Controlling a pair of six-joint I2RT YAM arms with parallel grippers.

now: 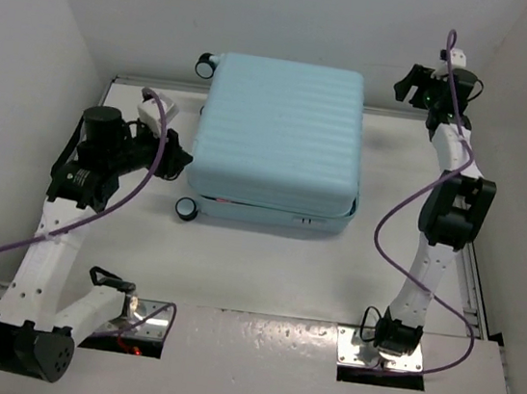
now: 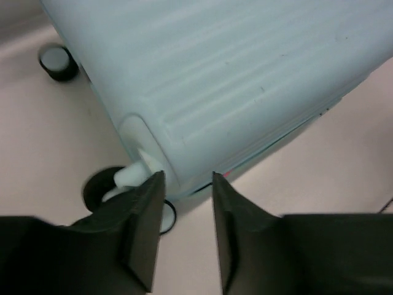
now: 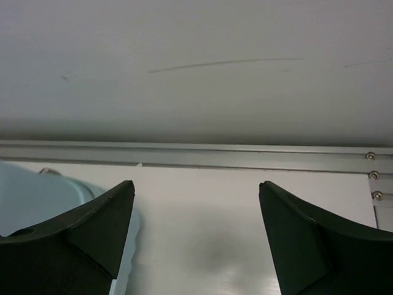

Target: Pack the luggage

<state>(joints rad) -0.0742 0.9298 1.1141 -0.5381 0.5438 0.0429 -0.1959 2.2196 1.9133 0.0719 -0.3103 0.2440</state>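
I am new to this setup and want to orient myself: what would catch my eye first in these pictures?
The pale blue luggage dominates, lying closed and flat at the far middle of the table. The left claw hovers by its near left corner, beside a black wheel; the right claw stands open, raised at the far right.

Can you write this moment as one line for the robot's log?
luggage: pale aqua ribbed hard-shell suitcase lid down, flat on table | left gripper: partly open, at its wheeled corner | right gripper: open, empty, facing wall
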